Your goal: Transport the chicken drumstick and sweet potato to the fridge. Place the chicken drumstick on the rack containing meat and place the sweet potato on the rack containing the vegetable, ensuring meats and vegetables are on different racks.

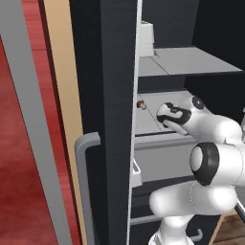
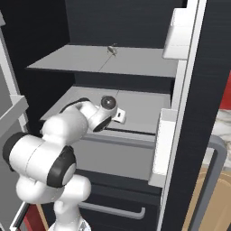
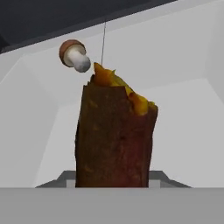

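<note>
over the walled rack containing the vegetable [image 2: 135, 108], jaws clamped on the sweet potato [image 3: 114, 135]; released carelessly, it may roll into the mushroom [image 3: 75, 55].

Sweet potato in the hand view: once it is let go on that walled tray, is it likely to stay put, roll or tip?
The sweet potato looks like a stiff, blocky chunk with a torn orange top, so it probably won't flex. Released on end, it may tip over. Its long, rounded sides suggest that it could then roll a little, though the tray's raised wall should stop it; the mushroom beyond might get nudged.
</note>
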{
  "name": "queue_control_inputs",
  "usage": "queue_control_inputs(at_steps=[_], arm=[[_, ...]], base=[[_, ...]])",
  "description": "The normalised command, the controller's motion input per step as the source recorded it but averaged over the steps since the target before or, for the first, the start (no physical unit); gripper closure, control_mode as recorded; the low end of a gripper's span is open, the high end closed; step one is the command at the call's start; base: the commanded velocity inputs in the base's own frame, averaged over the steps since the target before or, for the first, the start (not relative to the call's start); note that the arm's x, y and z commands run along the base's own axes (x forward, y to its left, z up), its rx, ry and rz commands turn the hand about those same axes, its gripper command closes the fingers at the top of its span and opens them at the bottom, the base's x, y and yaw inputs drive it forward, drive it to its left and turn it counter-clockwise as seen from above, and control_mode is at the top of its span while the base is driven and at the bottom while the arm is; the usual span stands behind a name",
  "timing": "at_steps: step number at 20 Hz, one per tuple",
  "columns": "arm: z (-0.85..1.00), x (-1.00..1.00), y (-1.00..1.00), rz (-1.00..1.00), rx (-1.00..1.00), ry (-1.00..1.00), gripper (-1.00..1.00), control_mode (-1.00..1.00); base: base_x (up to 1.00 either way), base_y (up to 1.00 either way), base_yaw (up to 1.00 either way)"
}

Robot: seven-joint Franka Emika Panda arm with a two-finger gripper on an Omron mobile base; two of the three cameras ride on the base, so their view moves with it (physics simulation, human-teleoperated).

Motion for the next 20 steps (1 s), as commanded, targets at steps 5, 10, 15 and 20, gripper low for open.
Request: queue_control_inputs(at_steps=[5,10,15,20], arm=[[-0.24,0.48,-0.06,0.00,0.00,0.01,1.00,-1.00],[-0.23,0.49,-0.04,0.00,0.00,0.00,1.00,-1.00],[-0.27,0.36,-0.01,0.00,0.00,0.00,1.00,-1.00],[-0.27,0.03,-0.01,0.00,0.00,0.00,-1.00,-1.00]], base=[[0.00,0.00,0.00],[0.00,0.00,0.00],[0.00,0.00,0.00],[0.00,0.00,0.00]])
